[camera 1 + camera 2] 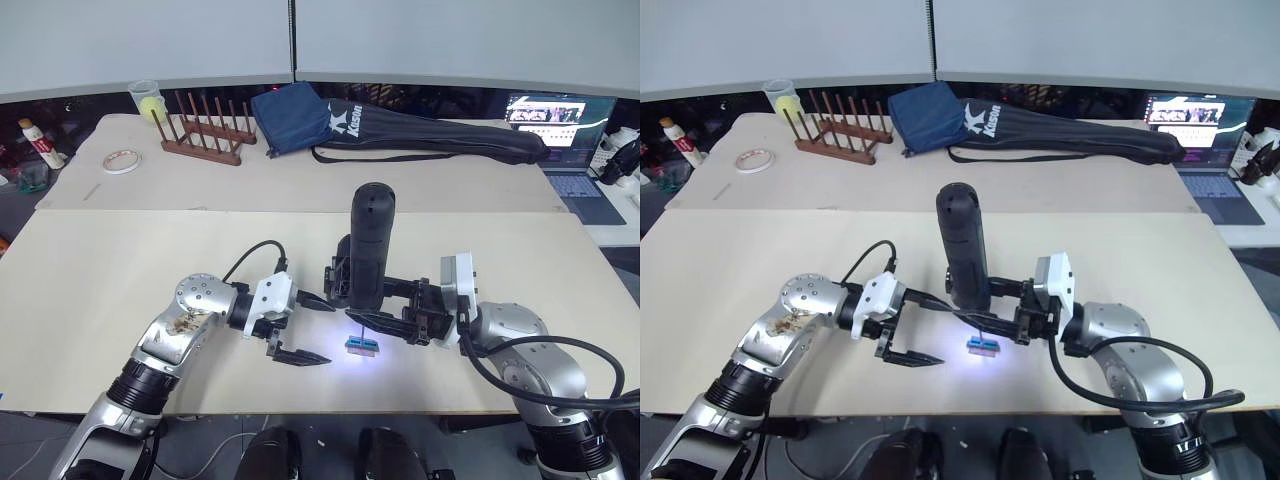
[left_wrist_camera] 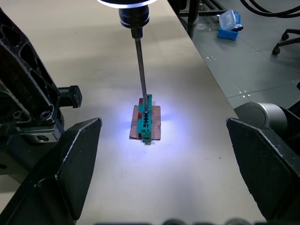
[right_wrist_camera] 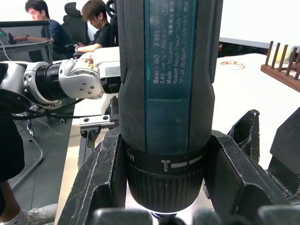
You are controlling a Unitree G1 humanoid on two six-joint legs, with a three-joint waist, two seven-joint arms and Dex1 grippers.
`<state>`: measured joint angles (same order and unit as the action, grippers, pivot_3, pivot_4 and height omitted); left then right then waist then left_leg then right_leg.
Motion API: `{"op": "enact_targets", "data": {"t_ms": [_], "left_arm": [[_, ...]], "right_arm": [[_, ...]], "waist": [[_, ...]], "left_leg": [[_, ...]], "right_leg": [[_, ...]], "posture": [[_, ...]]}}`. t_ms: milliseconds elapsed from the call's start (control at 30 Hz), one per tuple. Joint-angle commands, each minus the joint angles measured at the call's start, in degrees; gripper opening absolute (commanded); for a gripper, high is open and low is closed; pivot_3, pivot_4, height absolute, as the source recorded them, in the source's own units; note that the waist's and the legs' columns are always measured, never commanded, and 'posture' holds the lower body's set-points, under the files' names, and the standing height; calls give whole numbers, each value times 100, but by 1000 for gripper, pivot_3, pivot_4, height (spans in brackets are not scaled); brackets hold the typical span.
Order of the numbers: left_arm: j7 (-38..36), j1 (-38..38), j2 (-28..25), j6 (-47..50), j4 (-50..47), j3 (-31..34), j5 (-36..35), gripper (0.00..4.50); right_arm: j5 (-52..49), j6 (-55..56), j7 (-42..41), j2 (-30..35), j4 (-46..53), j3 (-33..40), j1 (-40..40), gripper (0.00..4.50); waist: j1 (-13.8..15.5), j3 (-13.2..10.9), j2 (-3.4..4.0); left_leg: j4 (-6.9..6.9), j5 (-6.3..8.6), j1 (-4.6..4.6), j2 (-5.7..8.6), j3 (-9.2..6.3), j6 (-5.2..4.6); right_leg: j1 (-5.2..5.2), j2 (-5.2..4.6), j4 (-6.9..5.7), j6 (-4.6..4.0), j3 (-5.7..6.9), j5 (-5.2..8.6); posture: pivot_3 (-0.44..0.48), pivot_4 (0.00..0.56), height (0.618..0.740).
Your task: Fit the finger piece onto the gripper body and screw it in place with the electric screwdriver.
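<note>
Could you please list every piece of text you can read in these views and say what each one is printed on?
"Bosch GO" and "3.6V": on the electric screwdriver, held in the right end effector.
The smaller print beneath on that label: too blurred to read reliably.
"Kason": white lettering on the long black bag.
Laptop screen: too small to read.

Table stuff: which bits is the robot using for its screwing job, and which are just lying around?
In use:
- electric screwdriver, held upright by the right end effector
- small green block under its bit

Lying about, at the back:
- tape roll
- wooden rack
- blue bag
- long black bag
- laptop
</note>
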<state>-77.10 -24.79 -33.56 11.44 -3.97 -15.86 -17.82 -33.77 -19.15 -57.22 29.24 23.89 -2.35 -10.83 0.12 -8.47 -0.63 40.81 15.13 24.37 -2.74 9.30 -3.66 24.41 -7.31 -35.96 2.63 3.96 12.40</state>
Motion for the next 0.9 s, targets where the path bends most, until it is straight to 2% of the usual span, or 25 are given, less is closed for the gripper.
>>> {"op": "enact_targets", "data": {"t_ms": [33, 600, 900], "left_arm": [[-10, -110, 17, -126, -42, -3, 36, 4500], [11, -144, 2, -166, 0, -12, 27, 4500], [14, -182, 1, -168, 39, -7, 35, 4500]], "right_arm": [[-58, 176, 8, -24, 179, 62, -120, 1899], [72, 250, -1, -21, -14, -1, -106, 1899], [-248, -23, -34, 94, 299, 10, -106, 1899]], "waist": [[1, 0, 0], [1, 0, 0], [3, 0, 0]], "left_leg": [[0, 0, 0, 0, 0, 0], [0, 0, -4, 0, 0, 0], [0, 0, -4, 0, 0, 0]], "right_leg": [[0, 0, 0, 0, 0, 0], [-4, 0, 0, 0, 0, 0], [-4, 0, 0, 0, 0, 0]], "posture": [[0, 150, 740], [0, 150, 740], [0, 150, 740]]}}
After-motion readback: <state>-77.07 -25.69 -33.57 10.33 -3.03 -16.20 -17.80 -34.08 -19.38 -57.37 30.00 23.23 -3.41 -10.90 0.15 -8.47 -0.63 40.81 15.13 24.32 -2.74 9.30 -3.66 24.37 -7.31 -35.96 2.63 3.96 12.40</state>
